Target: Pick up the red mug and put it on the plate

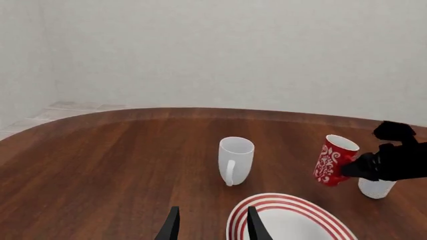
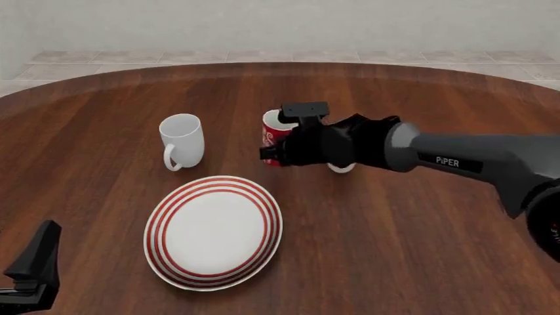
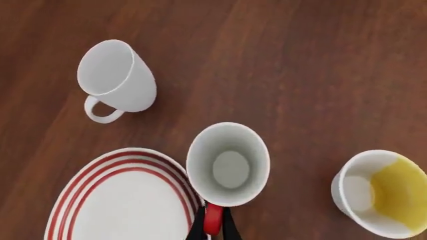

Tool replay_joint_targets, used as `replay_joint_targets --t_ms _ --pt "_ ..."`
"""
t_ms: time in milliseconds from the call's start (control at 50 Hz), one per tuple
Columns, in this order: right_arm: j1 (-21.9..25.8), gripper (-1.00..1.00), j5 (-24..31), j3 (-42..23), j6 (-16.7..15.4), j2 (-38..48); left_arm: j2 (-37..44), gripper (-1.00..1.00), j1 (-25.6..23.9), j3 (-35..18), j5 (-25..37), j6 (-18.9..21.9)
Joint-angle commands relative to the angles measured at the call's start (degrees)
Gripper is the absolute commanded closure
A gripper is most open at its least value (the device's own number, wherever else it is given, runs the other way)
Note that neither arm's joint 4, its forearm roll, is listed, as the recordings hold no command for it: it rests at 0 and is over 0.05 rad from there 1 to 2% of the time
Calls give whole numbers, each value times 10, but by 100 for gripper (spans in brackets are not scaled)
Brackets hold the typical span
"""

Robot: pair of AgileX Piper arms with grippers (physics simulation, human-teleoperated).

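Note:
The red mug (image 2: 275,133) with white patterning hangs tilted beyond the plate's far right side. My right gripper (image 2: 273,156) is shut on its handle. From above, in the right wrist view, the red mug (image 3: 228,165) shows its white inside, and its red handle sits between the fingers of the right gripper (image 3: 213,226). The red mug (image 1: 333,160) also appears in the left wrist view, leaning. The plate (image 2: 166,216), white with red rings, lies on the table's near side with nothing on it. My left gripper (image 1: 213,227) is open and empty, low at the near left, by the plate (image 1: 267,202).
A plain white mug (image 2: 182,138) stands upright left of the red mug, handle toward me. A white mug with a yellow inside (image 3: 380,192) stands just right of the red mug, mostly hidden by the right arm in the front view. The table is round, dark wood.

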Motion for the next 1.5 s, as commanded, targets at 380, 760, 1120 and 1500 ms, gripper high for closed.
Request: replay_joint_targets --t_ms 380,760,1120,1500 --pt "40 100 35 62 -116 -195 0 -100 -3 -2 2 7" --pt "83 100 50 71 -126 -234 0 -100 -4 -9 8 11" --pt "107 100 51 97 -125 -246 0 -100 -5 -9 8 12" --pt "143 100 46 120 -111 -243 0 -100 -6 -5 4 13"
